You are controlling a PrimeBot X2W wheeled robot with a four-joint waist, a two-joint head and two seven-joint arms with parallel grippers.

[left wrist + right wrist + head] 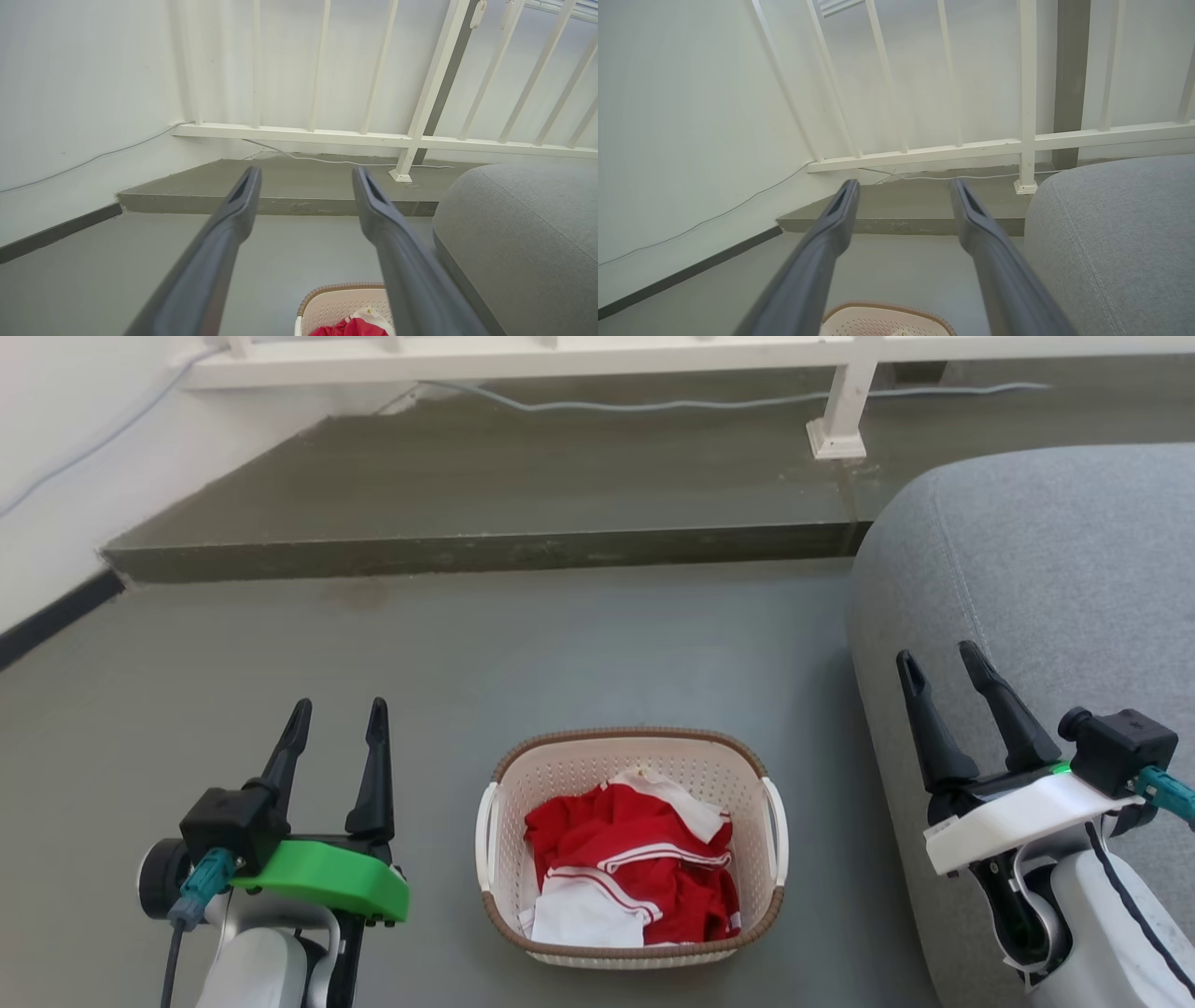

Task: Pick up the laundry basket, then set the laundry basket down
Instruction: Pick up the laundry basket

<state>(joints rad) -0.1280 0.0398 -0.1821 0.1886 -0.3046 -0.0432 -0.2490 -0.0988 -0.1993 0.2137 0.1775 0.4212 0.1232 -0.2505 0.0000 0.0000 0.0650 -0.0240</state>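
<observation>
Though cropped wristward, basket (579, 775) whole overhead.

We found no legible text, label, brand, number or sign on any surface in the three views.

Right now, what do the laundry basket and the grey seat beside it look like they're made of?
The laundry basket looks like matte cream plastic: regular holes pierce its walls; the woven texture of its brown rim is probably moulded. The grey seat appears upholstered in woven fabric, with a stitched seam showing.
</observation>
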